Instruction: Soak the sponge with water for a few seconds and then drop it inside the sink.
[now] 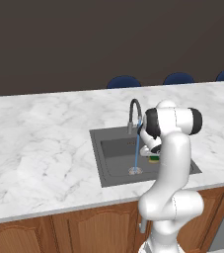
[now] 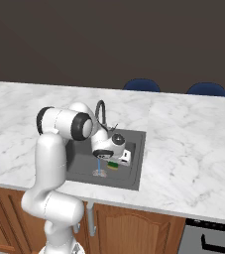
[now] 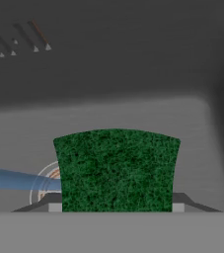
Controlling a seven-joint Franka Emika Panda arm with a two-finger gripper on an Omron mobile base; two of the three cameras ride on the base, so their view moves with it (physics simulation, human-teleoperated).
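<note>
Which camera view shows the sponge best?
The hand view: the sponge is large there, its green face between the fingertips, over the sink. In the left base view it is a small green-yellow bit beside the arm; in the right base view, a small block under the hand.

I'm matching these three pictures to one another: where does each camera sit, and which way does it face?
Left base view: behind the arm's left, facing the sink and water; arm lower right.
Right base view: behind its right, facing the same sink and sponge; arm lower left.
Hand view: on the hand, looking along the gripper into the basin.
</note>
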